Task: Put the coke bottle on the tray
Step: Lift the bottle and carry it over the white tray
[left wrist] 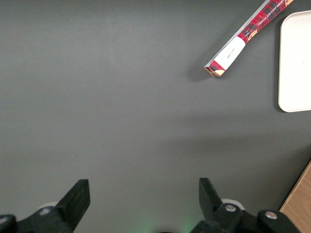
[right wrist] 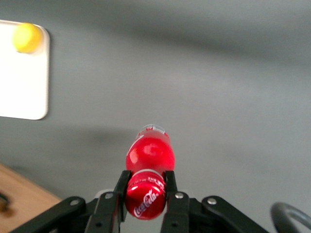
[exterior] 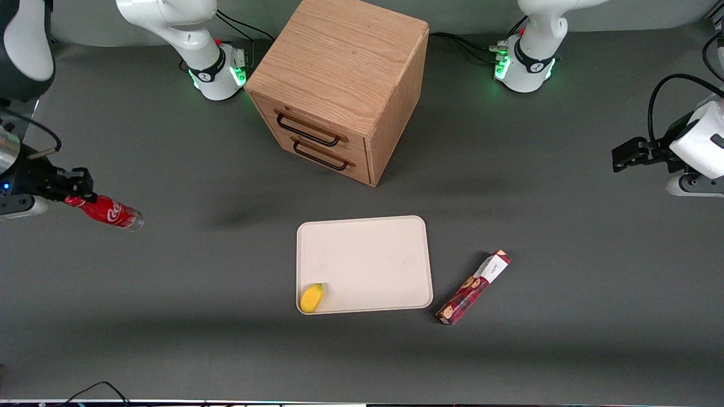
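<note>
From the front, the gripper (exterior: 72, 189) was at the working arm's end of the table, closed on the cap end of the coke bottle (exterior: 110, 212), which pointed toward the tray (exterior: 367, 254), well apart from it. A yellow object (exterior: 312, 298) lay in the tray's corner nearest the camera. In the right wrist view, the fingers (right wrist: 171, 187) pinched the bottle (right wrist: 147, 158) at its cap (right wrist: 145, 200), its clear base aimed away over the table (right wrist: 218, 97).

Even, fairly bright overhead light falls on the matte grey bench (exterior: 169, 316), without glare. Soft, broad shadows lie beside the wooden cabinet (exterior: 339, 85) and under the cookie box (exterior: 474, 287). In the right wrist view the claw (right wrist: 146, 196) looks sharp, while the tray (right wrist: 22, 82) appears soft.
</note>
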You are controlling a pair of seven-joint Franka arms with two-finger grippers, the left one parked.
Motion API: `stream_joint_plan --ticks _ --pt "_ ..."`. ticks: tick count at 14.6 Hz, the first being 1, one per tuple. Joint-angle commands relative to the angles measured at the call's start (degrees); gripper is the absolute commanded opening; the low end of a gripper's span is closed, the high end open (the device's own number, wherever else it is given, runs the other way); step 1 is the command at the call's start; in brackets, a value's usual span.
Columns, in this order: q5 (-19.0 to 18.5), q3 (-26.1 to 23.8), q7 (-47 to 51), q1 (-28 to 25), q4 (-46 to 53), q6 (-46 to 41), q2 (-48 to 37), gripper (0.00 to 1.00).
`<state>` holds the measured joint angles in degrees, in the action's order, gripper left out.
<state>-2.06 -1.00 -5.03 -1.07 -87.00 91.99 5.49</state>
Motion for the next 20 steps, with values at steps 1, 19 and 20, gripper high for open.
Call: stream_joint_plan --ticks 1,19,20 --pt "0.7 -8.8 16.0 -0.3 12.5 -7.5 7.7 0.07" --pt "-23.9 -32.8 73.9 -4.2 6.1 20.9 35.2 0.08" --pt "-24.1 -32.8 74.0 -4.2 6.1 21.0 35.4 0.29"
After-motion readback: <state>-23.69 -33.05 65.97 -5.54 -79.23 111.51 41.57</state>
